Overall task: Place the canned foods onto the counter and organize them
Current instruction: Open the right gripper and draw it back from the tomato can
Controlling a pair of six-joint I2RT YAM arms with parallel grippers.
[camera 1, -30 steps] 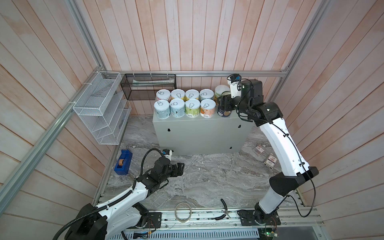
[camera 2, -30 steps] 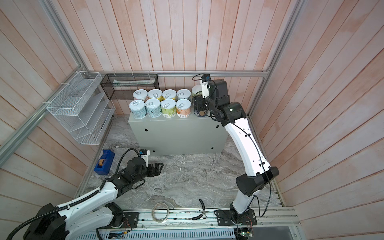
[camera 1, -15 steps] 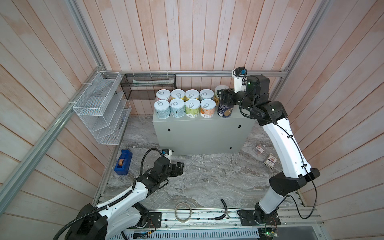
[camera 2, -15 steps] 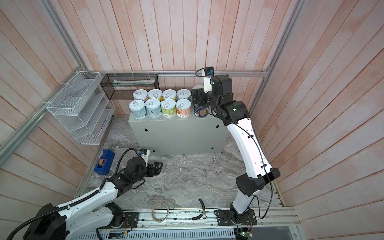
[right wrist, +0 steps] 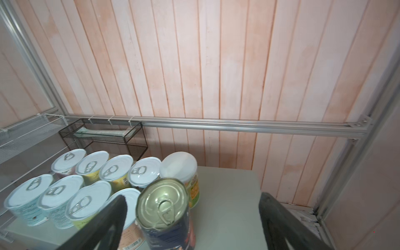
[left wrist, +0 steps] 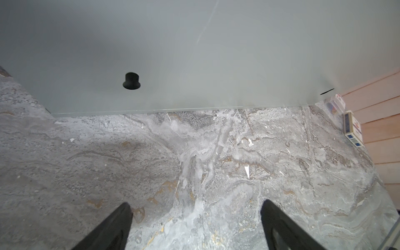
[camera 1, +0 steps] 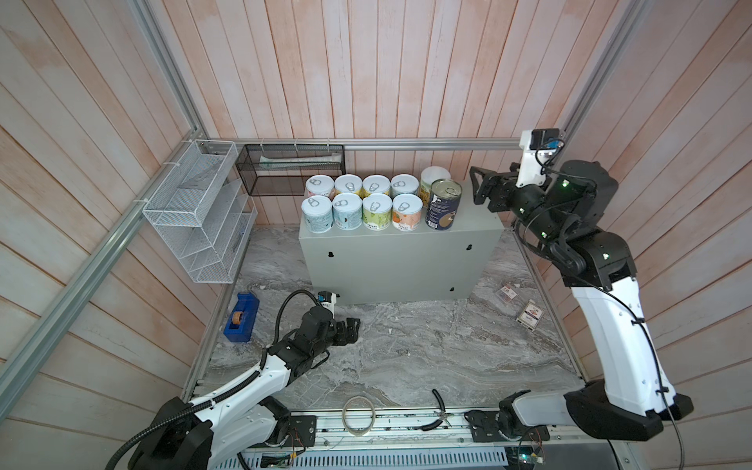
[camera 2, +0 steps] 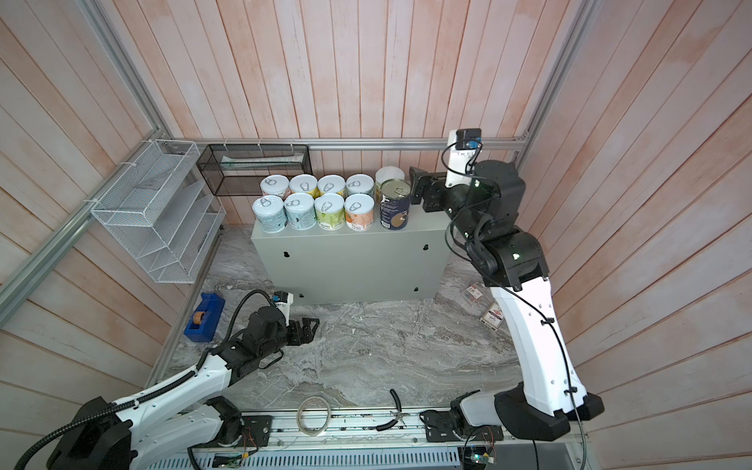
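Grey counter (camera 1: 398,264) is holding ten cans (camera 1: 346,209); navy can (camera 1: 442,205) is sitting free before open right gripper (camera 1: 475,186), probably backing away next.

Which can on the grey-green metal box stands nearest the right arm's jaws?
The tall dark navy can with the bare metal pull-tab lid, at the right end of the front row. It is the only dark-labelled one; the rest are pastel.

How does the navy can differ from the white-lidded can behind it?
The navy can has a metal pull-tab lid; the white-lidded can a smooth white cap. The navy can's label is dark, the white-lidded can's yellow-green. Both stand upright on the counter.
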